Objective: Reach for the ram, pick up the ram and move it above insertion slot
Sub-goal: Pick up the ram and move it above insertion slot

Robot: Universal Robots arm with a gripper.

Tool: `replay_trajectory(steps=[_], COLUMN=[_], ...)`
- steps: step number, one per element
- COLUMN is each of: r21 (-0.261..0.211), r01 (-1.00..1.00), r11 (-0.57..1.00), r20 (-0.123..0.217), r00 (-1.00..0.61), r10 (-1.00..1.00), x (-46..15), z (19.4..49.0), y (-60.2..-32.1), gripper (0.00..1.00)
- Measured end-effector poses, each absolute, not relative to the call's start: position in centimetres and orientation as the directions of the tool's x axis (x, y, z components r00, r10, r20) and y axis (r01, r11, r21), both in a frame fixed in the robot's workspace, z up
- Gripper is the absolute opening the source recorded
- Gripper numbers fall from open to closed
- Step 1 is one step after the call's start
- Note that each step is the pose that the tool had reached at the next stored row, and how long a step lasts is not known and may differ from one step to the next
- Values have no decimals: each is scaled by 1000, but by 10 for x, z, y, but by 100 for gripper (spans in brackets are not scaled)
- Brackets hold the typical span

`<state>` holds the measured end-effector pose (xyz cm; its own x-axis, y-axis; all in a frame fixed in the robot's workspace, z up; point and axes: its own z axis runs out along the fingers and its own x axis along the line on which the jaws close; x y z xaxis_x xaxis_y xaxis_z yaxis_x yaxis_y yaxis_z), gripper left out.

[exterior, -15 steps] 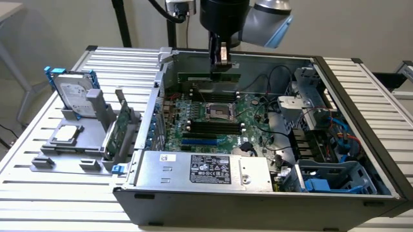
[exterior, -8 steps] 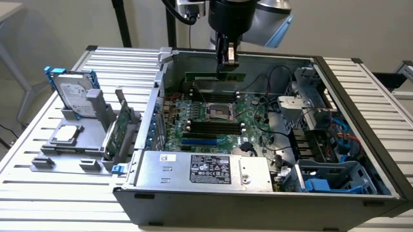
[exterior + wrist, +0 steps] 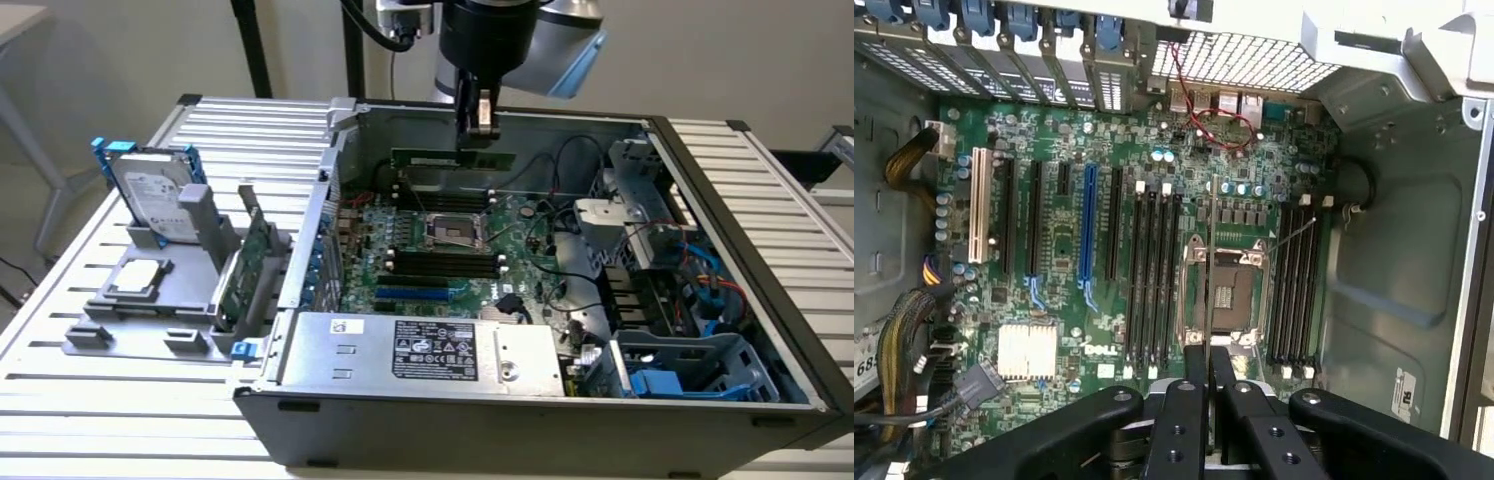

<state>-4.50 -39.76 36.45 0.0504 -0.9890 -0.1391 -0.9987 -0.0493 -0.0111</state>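
Over the open grey metal computer case (image 3: 747, 330), toward the 12 o'clock side of the exterior view, the black two-fingered end effector (image 3: 477, 130) hangs from the arm, fingers pinched nearly together on the long, thin green ram stick (image 3: 454, 158)

- Grip: jaws closed to a narrow gap, stick clamped between them. Wrist view confirms it: the ram (image 3: 1211, 260) appears edge-on as a thin dark line running out from between the fingertips (image 3: 1197, 370)
- Position of ram: lifted clear, held in the air above the green motherboard (image 3: 441, 245), up near the case's far wall. Not on the ribbed metal counter (image 3: 80, 400), not in the grey holder rack (image 3: 174, 290) at 9 o'clock that carries a silver hard drive (image 3: 154, 200)
- Progress, as I judge it: reach done, pick done. Stick is over the board, but in the wrist view its line falls over the silver processor socket (image 3: 1226, 290), between two banks of black memory slots (image 3: 1154, 270), so lining it up above a slot looks unfinished. Exact offset hard to read from this angle
- Orientation: long axis roughly level, running 9 to 3 o'clock in the exterior view, board face upright, narrow edge downward toward the motherboard. It sits about parallel to the slot rows
- Grip point looks to be right of the stick's middle; more of it extends toward 9 o'clock
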Motion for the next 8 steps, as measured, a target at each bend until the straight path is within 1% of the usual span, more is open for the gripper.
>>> replay_trajectory(steps=[8], r21=[-11], r01=[-999], r11=[-49], r20=[-139], r00=[50], r10=[-989], x=[-45], z=[364], y=[-398], gripper=[13])
